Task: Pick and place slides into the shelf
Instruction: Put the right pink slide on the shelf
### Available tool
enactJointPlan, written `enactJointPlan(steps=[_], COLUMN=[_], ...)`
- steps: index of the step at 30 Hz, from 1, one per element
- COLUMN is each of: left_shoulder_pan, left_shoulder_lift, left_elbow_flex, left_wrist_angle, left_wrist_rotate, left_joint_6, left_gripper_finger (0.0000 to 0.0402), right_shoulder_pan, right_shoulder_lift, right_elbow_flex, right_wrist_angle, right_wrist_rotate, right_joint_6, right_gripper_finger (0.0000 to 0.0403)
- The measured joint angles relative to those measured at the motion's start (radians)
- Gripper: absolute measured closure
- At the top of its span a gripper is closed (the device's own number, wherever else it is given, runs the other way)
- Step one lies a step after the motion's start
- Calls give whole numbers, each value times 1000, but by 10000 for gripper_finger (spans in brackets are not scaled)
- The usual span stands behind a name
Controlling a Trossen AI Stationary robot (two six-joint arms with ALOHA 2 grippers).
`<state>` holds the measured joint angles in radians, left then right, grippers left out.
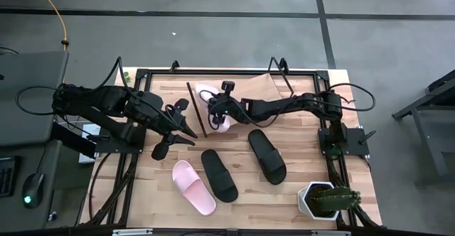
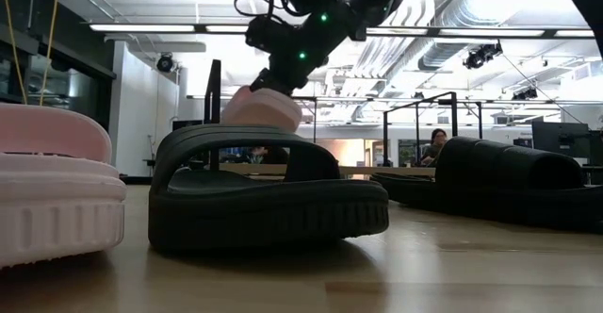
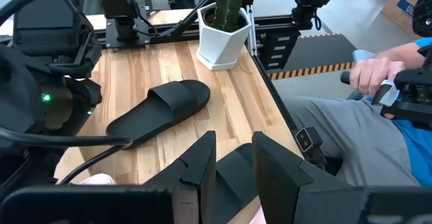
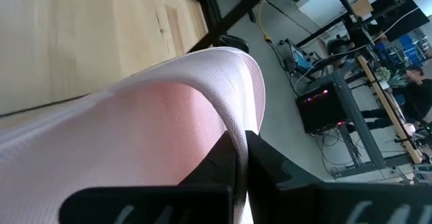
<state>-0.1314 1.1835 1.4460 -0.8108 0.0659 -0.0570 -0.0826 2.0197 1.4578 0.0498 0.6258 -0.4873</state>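
Hidden: the held pink slide (image 1: 212,104) is half covered by the right gripper (image 1: 217,115) in the high view; its toe and heel cannot be told apart. The shelf (image 1: 234,87) is hard to make out, only a pale tilted board with a dark edge (image 1: 196,109) at the table's far side.
Cut off: the pink slide on the table (image 2: 52,195) is cropped at the low view's edge; the right wrist view shows only the held slide's strap (image 4: 169,109).
Right gripper: clamped on the strap of the held pink slide, lifted clear of the table, just beside the shelf's dark edge.
Left gripper (image 1: 186,126): fingers (image 3: 202,163) parted, holding nothing, hovering above the table (image 1: 291,186) near the shelf.
Axes: the second pink slide (image 1: 193,187) and the nearer black slide (image 1: 219,175) lie side by side, slanted alike; the other black slide (image 1: 267,156) lies parallel, apart toward the right.
Look: wide straps, thick soles, matte rubber.
Other: white pot with a cactus (image 1: 323,199) at the table's near right corner.
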Motion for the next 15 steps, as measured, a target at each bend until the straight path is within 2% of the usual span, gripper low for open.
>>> enactJointPlan(steps=[9, 15], left_shoulder_pan=[0, 0], left_shoulder_lift=[0, 0], left_elbow_flex=[0, 0], left_wrist_angle=[0, 1], left_wrist_rotate=[0, 0], left_joint_6=[0, 0], left_gripper_finger=[318, 318], right_shoulder_pan=[2, 2], right_shoulder_lift=[10, 92], right_elbow_flex=[0, 56], right_wrist_angle=[36, 24], right_wrist_rotate=[-2, 11], right_joint_6=[8, -6], right_gripper_finger=[403, 403])
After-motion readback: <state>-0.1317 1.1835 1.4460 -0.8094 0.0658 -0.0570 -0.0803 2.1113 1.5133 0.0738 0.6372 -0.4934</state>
